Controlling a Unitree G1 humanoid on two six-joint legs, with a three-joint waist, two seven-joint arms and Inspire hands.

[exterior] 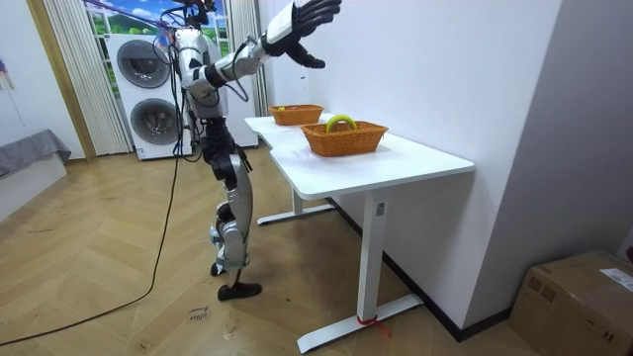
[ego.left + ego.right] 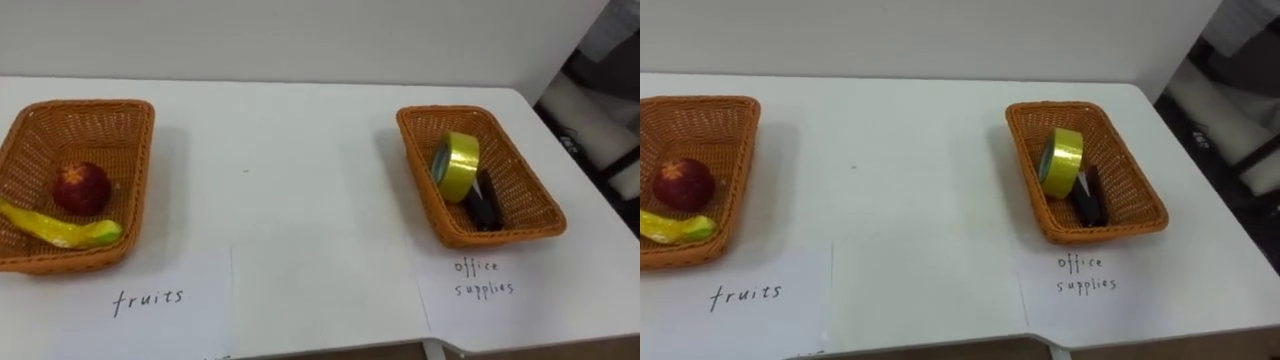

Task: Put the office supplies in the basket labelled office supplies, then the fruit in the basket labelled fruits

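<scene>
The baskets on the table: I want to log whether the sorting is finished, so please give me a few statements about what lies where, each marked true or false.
1. The red apple lies in the left basket, beside the banana. True.
2. The yellow tape roll lies flat on the table between the baskets. False: it stands on edge inside the right basket.
3. A dark item lies in the right basket next to the tape roll. True.
4. The banana shares a basket with the tape roll. False: the banana is in the left basket, the tape roll in the right one.
</scene>
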